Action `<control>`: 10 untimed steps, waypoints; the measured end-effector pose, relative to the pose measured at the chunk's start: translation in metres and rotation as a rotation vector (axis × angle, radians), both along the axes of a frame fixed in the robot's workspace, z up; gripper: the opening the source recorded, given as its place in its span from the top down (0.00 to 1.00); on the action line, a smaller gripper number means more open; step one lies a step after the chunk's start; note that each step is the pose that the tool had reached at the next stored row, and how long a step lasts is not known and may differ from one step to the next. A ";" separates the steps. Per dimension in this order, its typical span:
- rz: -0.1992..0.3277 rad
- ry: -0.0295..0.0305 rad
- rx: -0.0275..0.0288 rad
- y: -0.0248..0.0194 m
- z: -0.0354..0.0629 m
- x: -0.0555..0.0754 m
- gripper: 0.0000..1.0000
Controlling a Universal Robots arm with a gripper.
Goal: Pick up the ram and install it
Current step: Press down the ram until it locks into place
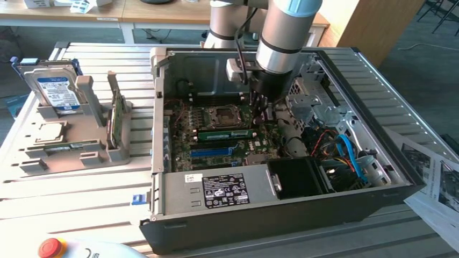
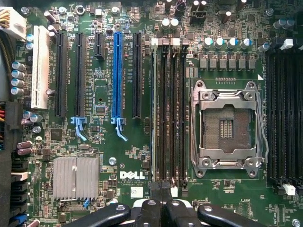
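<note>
Green ram (image 1: 223, 134) sits in its slot under the claw (image 2: 160, 208), fingers pressed together, holding nothing. Risk: stick half-seated if uneven press leaves latches unclicked on board (image 2: 104, 151).

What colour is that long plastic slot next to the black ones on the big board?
Bright blue. The long slot shows best in the wrist view.
</note>
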State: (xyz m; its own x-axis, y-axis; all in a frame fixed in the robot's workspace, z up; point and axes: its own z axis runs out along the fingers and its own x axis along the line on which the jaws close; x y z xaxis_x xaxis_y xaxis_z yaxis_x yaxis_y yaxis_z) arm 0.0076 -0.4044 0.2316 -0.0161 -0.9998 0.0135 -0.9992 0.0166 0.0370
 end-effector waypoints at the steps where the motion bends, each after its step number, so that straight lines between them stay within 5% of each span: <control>1: 0.000 0.0001 -0.0002 0.0000 -0.0001 0.000 0.89; 10: 0.000 0.0001 -0.0001 0.0001 -0.0055 0.000 0.89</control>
